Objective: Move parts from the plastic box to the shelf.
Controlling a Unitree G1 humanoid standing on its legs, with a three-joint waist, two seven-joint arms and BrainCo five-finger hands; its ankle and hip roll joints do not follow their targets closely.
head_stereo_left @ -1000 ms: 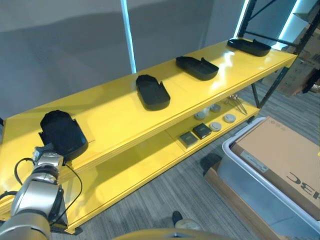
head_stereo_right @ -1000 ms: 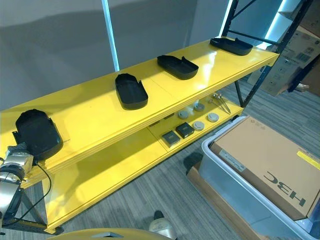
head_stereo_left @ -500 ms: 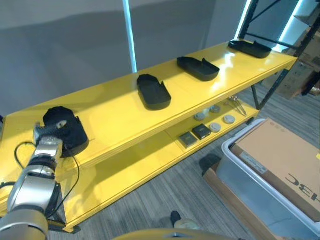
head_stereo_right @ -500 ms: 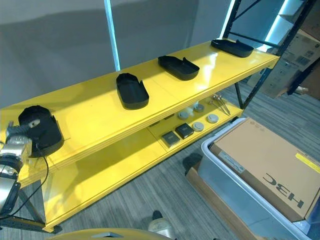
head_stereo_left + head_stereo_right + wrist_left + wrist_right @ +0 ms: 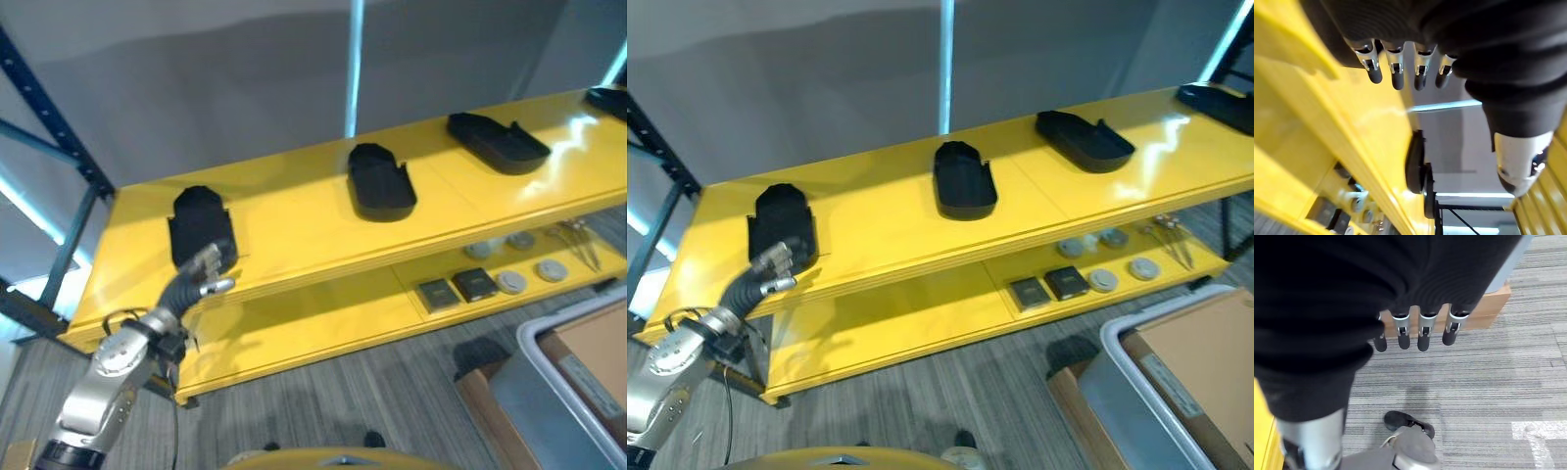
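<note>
Several black moulded parts lie in a row on the yellow shelf's (image 5: 294,230) top board. The leftmost black part (image 5: 201,227) sits flat near the shelf's left end. My left hand (image 5: 196,279) hovers just in front of that part at the board's front edge, fingers relaxed and open, holding nothing. In the left wrist view its fingers (image 5: 1396,71) point along the yellow board towards another black part (image 5: 1414,161). My right hand (image 5: 1420,328) hangs open over the grey floor, holding nothing. The plastic box (image 5: 549,377) is at the lower right, with a cardboard carton (image 5: 598,348) in it.
More black parts (image 5: 380,182) (image 5: 496,143) lie further right on the top board. The lower board carries dark square pieces (image 5: 456,288) and round discs (image 5: 534,274). A blue rack upright (image 5: 59,137) stands at the shelf's left end. A cardboard box (image 5: 1493,303) rests on the floor.
The camera has swung left, shifting the whole picture right. My left hand has come off the leftmost black part and drawn back to the shelf's front edge; the part stays on the board.
</note>
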